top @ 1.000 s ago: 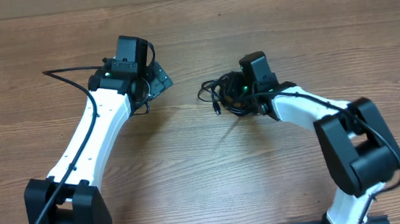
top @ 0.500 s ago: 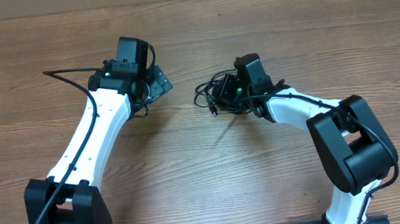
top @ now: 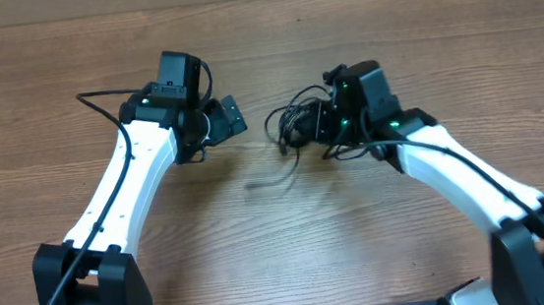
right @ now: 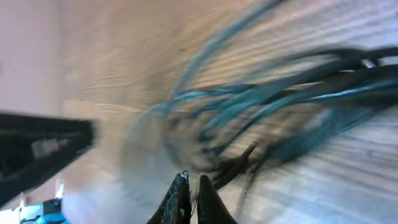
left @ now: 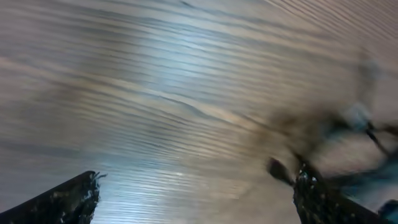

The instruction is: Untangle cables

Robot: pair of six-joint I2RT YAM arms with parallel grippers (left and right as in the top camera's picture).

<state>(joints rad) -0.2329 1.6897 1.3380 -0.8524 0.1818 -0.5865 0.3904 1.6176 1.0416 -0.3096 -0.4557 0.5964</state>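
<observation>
- nearest the bases it's just bare wood table (top: 291,259), nothing in the way there
- right gripper (top: 323,126) is right up against the cables (top: 294,123), jaws pinched together; the wrist view is too smeared to tell if a strand is actually nipped between them
- the cables are a small loose black clump mid-table, between the two grippers; I'd guess light, floppy and snaggy, so grab one outer loop or a plug end, not the knot
- left gripper (top: 227,117) sits near the clump, jaws spread wide, holding nothing
- only things to mix up: both arms' own thick leads (top: 100,106), the left one further out, the right one close by the clump
</observation>
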